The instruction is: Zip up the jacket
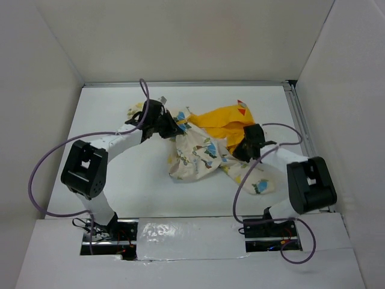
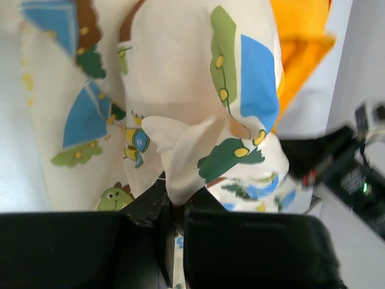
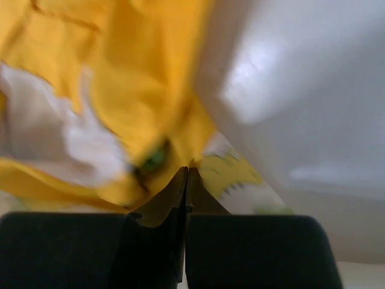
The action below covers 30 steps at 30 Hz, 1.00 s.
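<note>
We see the jacket (image 1: 198, 153) crumpled in the middle of the surface (image 1: 132, 180), its yellow lining spilling toward 1 o'clock. The left claw (image 1: 174, 127), at the jacket's 10 o'clock edge, pinches a fold of cream printed cloth (jaws nearly together). The right claw (image 1: 245, 150), at 3 o'clock, is clamped tight on the lining's edge.

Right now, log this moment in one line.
left hand: shut on jacket | right hand: shut on jacket | jacket: crumpled, yellow lining exposed
</note>
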Each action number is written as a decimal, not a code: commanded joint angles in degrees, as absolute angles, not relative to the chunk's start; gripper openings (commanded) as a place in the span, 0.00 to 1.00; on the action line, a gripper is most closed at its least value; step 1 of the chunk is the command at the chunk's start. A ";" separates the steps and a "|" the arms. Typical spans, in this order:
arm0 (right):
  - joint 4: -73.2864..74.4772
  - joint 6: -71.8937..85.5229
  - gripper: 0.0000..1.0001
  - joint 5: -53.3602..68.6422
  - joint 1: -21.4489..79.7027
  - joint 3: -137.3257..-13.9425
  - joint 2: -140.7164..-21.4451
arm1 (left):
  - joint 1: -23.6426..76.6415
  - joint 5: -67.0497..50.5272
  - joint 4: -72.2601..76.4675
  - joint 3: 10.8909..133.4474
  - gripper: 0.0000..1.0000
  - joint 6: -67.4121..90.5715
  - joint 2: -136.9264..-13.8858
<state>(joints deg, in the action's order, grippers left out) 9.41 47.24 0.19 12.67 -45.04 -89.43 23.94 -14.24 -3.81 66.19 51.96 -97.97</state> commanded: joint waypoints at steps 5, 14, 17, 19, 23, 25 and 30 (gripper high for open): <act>12.92 53.70 0.00 -0.26 22.66 -29.90 -68.22 | 16.97 -26.25 0.18 76.28 0.00 34.13 -100.63; 11.78 46.42 0.33 -2.80 30.41 -30.66 -53.18 | 5.03 -47.99 -12.39 78.15 0.00 25.48 -100.99; 11.60 42.82 0.55 -4.83 30.15 -35.13 -53.17 | 2.91 -49.04 -12.75 73.75 0.00 25.14 -100.29; 11.25 41.58 0.58 -5.62 29.88 -38.82 -55.45 | 2.64 -48.43 -13.18 71.81 0.11 24.26 -99.76; 8.01 40.34 0.61 -1.33 28.74 -43.67 -62.64 | 2.72 -47.29 -15.21 72.51 0.40 22.59 -99.85; 6.86 40.17 0.61 1.84 28.74 -45.78 -65.20 | 2.64 -47.11 -14.77 72.51 0.52 21.19 -99.15; 5.01 40.52 0.61 5.27 28.92 -48.25 -71.36 | 2.20 -47.63 -11.52 71.54 0.83 20.74 -97.74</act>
